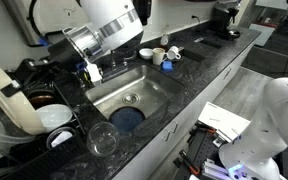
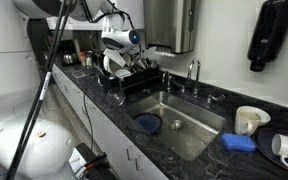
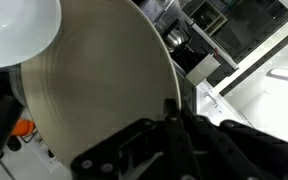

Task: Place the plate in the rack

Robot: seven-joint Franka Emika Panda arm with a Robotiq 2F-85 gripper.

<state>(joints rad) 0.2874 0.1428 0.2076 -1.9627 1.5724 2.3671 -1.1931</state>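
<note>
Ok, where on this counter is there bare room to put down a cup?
The dark counter past the cups looks mostly bare. The sink floor is free around the blue dish. The rack corner is crowded: dishes, a glass, and the arm holding the plate.

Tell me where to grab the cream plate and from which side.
Grip the plate by its upper rim, coming from above. It appears to stand on edge in the rack, so only the thin rim can be pinched, across its two faces.
</note>
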